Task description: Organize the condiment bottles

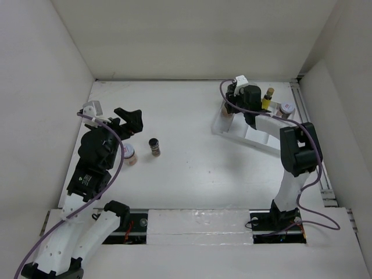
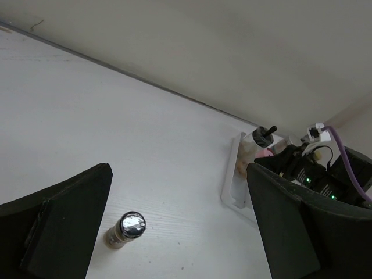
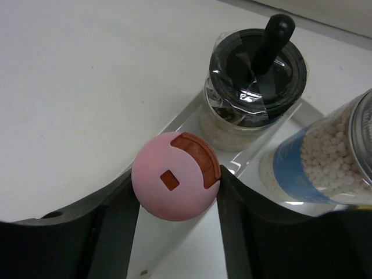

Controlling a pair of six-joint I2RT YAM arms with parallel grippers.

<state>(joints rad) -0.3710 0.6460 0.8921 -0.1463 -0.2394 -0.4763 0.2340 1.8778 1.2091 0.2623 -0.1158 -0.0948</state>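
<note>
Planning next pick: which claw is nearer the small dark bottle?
Left. The left claw hovers beside the dark bottle; the right claw is far off at the tray, gripping the pink-lidded jar.

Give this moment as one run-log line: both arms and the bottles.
left fingers: open, empty | right fingers: shut on pink-lidded jar at tray | loose on table: small dark bottle, red-marked jar

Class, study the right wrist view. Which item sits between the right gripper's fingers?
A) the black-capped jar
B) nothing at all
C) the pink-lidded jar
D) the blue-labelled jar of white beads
C: the pink-lidded jar sits gripped between the fingers of the right gripper, while the black-capped jar and the blue-labelled jar stand free beyond it.
</note>
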